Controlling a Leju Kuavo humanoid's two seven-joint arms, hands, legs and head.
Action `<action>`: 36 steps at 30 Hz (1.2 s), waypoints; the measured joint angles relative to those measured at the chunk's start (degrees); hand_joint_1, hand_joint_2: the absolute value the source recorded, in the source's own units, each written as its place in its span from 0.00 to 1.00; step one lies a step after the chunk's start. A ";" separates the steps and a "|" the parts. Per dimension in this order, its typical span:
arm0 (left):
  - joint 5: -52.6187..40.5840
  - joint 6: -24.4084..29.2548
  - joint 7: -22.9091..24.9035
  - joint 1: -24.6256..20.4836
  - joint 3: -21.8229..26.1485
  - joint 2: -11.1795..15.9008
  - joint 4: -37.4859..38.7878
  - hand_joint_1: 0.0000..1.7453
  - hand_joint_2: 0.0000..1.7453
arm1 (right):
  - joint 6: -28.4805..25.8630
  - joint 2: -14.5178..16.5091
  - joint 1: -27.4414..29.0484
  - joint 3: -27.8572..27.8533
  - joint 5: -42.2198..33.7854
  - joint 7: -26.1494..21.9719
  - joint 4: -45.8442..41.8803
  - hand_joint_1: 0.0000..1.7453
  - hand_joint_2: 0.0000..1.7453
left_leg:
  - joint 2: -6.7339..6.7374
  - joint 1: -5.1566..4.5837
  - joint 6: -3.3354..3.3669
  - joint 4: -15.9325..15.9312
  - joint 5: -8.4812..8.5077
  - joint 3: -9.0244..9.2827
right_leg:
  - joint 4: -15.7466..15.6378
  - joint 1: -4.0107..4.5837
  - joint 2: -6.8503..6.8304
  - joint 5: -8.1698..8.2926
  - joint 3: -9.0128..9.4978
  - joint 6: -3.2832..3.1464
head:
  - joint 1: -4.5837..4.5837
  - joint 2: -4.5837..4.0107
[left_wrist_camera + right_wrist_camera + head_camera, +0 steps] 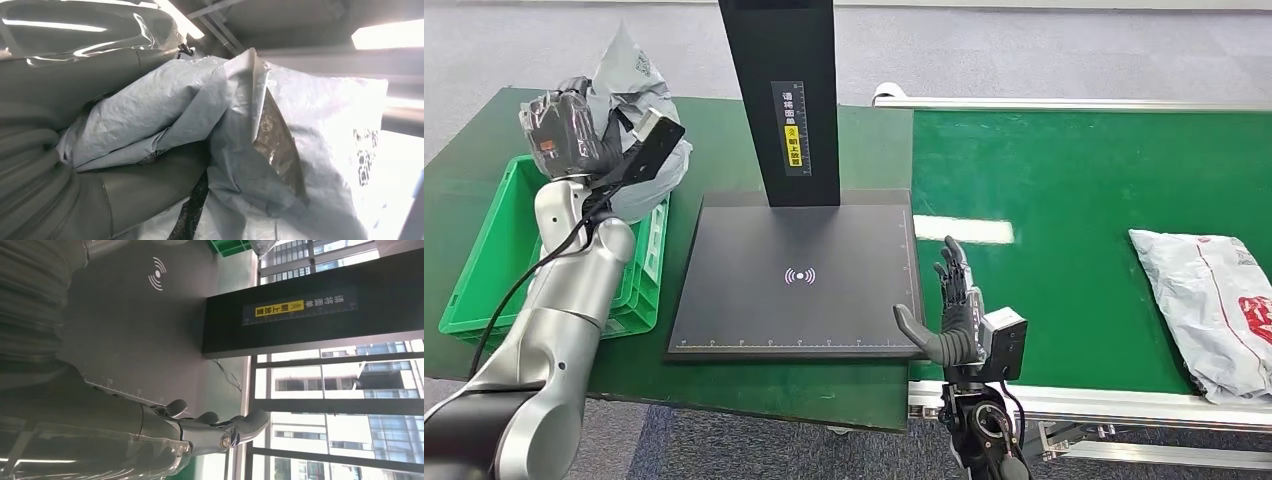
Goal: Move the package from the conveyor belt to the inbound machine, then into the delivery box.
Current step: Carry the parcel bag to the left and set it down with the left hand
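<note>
The last step is in hand: the crumpled grey plastic mailer package [639, 120] is raised by the left hand [564, 130] over the far end of the green plastic delivery box [494, 255], which stands on the green counter [724, 150] left of the flat black scanner plate of the inbound machine [794, 275]. I judge that the next move calls for lowering the package until it is inside the walls of the box, and only then letting it go. In the left wrist view the package [280, 140] lies pressed against the grey fingers [150, 182], which grasp it. The right hand [954, 315] stands at the near edge of the green conveyor belt [1074, 190], its fingers released and holding nothing. A second white plastic bag [1214, 300] lies on the belt, well apart from it.
</note>
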 joint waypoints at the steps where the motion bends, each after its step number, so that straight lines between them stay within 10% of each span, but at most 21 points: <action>1: -0.22 -0.01 1.38 -0.94 -0.03 0.55 2.01 1.00 1.00 | 0.05 0.02 0.18 -0.02 0.20 0.23 -0.20 0.00 1.00 | 0.00 0.00 0.00 0.00 -0.01 -0.01 | 0.00 0.00 0.00 0.00 -0.01 0.00 | -0.01 0.00; 12: -2.85 1.09 2.94 -1.13 3.70 4.69 5.34 1.00 1.00 | 0.57 0.46 1.11 -0.19 1.26 1.01 -1.44 0.00 1.00 | 0.00 0.00 0.00 -0.02 -0.02 -0.04 | -0.01 0.00 0.01 -0.01 -0.02 0.00 | -0.01 0.00; 21: 4.55 1.10 -35.87 3.87 29.96 -1.66 -16.44 1.00 1.00 | 0.90 0.95 0.71 0.31 0.99 0.60 -1.05 0.00 1.00 | 0.17 0.00 -0.01 -0.01 -0.06 -0.15 | -0.01 0.00 0.18 -0.01 -0.20 0.00 | 0.00 0.00; 33: 6.01 1.04 -36.53 4.19 38.91 -4.40 -24.82 1.00 1.00 | 0.00 0.99 -0.20 2.00 -0.38 0.25 0.05 0.00 1.00 | -0.01 0.00 0.00 -0.01 -0.02 -0.16 | -0.01 -0.01 0.09 -0.02 -0.15 0.01 | 0.01 0.00; 36: -3.38 0.92 -29.76 2.73 39.88 -4.19 -19.31 1.00 1.00 | -0.14 0.98 -0.22 2.16 -0.43 0.24 0.07 0.00 1.00 | -0.07 -0.01 0.01 0.01 -0.02 -0.15 | -0.03 -0.01 -0.02 -0.02 -0.15 0.01 | 0.01 0.00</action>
